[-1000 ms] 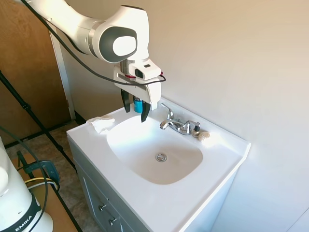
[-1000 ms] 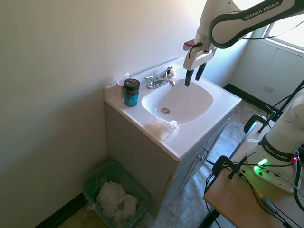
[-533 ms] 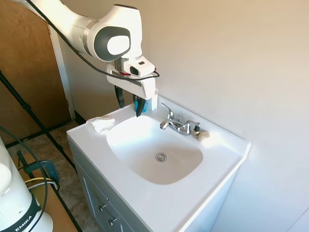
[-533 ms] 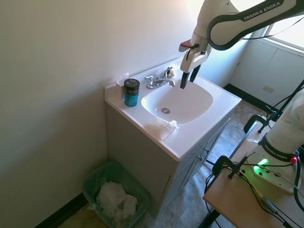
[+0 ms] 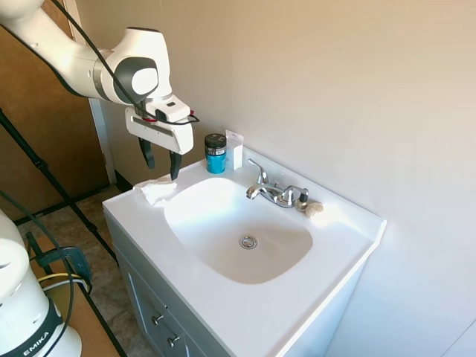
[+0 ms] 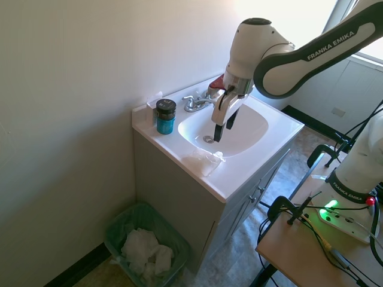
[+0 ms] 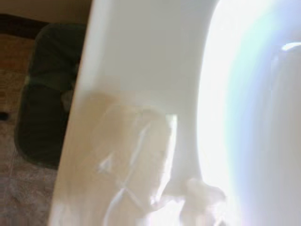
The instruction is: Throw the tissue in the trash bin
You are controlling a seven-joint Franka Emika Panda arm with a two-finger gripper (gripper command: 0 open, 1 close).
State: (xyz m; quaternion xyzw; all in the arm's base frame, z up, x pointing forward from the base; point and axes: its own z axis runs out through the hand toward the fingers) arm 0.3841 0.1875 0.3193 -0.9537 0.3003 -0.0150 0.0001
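Trash bin (image 6: 146, 242): on the floor beside the sink (image 5: 238, 227) cabinet, holding white paper. Tissue (image 5: 155, 190): on the sink's counter corner, above the bin. My gripper (image 5: 158, 160): just above tissue, fingers apart, empty.

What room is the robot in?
Most likely a bathroom. A white sink with a chrome faucet sits on a small cabinet against the wall, and a green trash bin with crumpled paper stands on the floor beside it.
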